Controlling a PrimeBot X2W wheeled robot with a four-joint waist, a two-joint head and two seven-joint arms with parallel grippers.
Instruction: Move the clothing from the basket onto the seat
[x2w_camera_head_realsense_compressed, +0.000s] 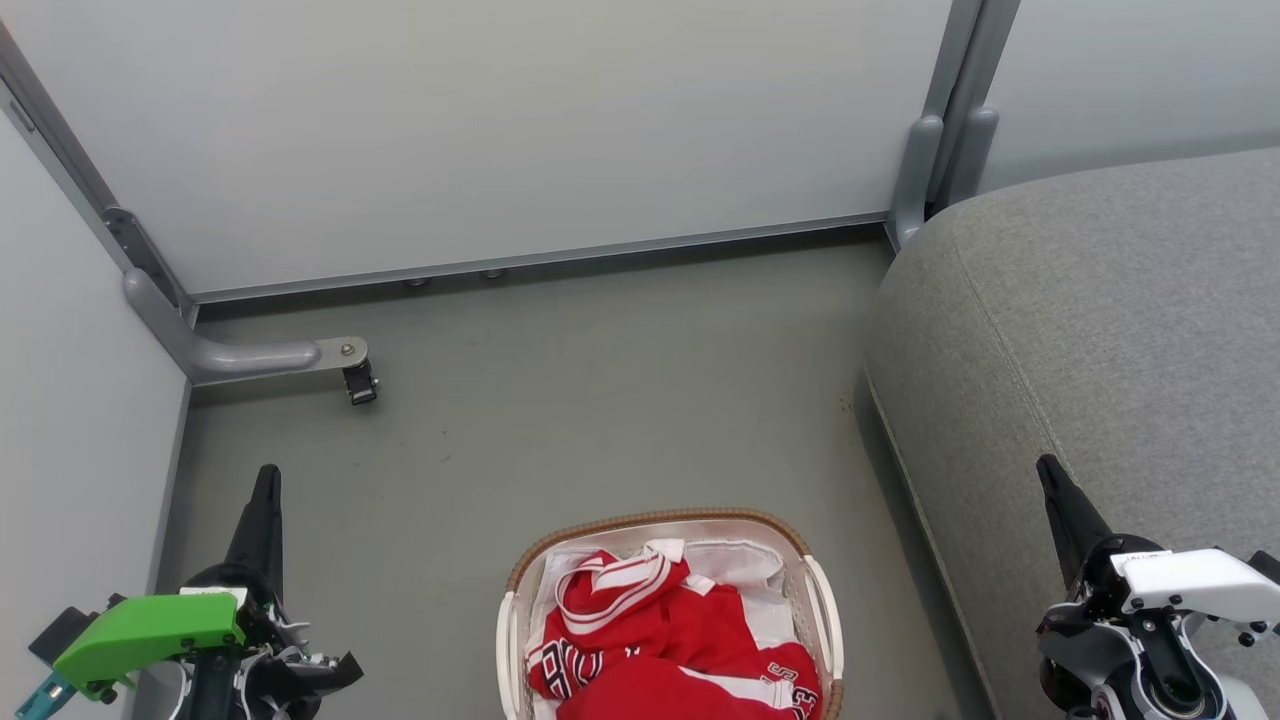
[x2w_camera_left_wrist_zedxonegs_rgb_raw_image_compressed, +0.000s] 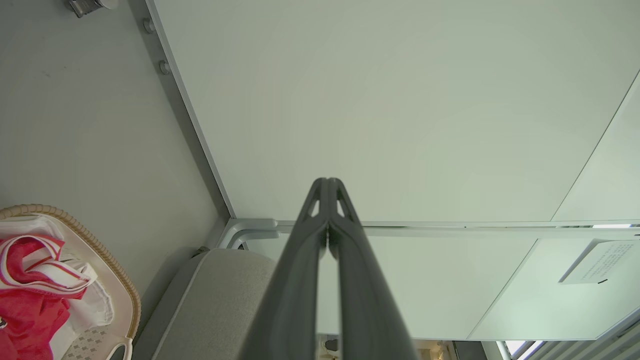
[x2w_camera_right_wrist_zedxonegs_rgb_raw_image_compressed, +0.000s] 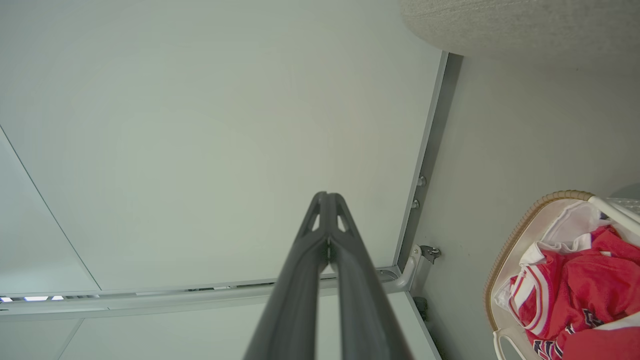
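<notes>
The red clothing (x2w_camera_head_realsense_compressed: 660, 640) with white striped trim lies bunched in the white basket (x2w_camera_head_realsense_compressed: 660, 522) with a brown rim, on the floor at the bottom centre. The clothing (x2w_camera_left_wrist_zedxonegs_rgb_raw_image_compressed: 30, 285) (x2w_camera_right_wrist_zedxonegs_rgb_raw_image_compressed: 580, 285) and basket (x2w_camera_left_wrist_zedxonegs_rgb_raw_image_compressed: 100, 250) (x2w_camera_right_wrist_zedxonegs_rgb_raw_image_compressed: 515, 235) also appear at the edges of both wrist views. The grey seat (x2w_camera_head_realsense_compressed: 1110, 340) fills the right side, beside the basket. My left gripper (x2w_camera_head_realsense_compressed: 266, 485) is shut and empty, left of the basket; its tips (x2w_camera_left_wrist_zedxonegs_rgb_raw_image_compressed: 327, 182) meet. My right gripper (x2w_camera_head_realsense_compressed: 1048, 470) is shut and empty, over the seat's front edge; its tips (x2w_camera_right_wrist_zedxonegs_rgb_raw_image_compressed: 326, 196) touch.
Pale partition walls (x2w_camera_head_realsense_compressed: 480, 130) enclose the far and left sides. A grey metal foot with a black caster (x2w_camera_head_realsense_compressed: 360, 382) juts onto the floor at the left. Grey floor (x2w_camera_head_realsense_compressed: 600, 400) stretches between the basket and the far wall. White clothing also lies in the basket.
</notes>
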